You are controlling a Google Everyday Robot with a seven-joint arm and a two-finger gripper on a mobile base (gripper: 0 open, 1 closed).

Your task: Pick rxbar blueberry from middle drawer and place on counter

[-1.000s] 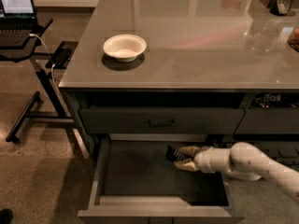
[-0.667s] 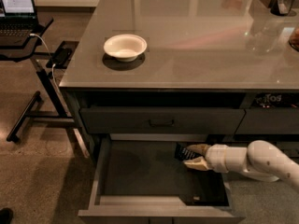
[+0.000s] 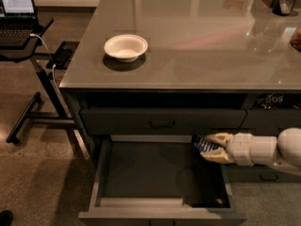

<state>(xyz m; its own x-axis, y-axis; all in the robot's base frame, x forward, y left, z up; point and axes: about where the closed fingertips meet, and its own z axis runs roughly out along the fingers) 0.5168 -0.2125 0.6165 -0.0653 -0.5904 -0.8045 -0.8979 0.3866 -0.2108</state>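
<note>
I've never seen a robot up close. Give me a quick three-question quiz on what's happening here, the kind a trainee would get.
1. True or false: the middle drawer is pulled open.
2. Where does the white bowl stand? A) on the counter B) in the middle drawer C) in the gripper
3. Fill in: the gripper, at the right rear corner of the middle drawer, is closed on the ____.

Key:
1. True.
2. A.
3. rxbar blueberry, the small dark blue bar between its fingers.
</note>
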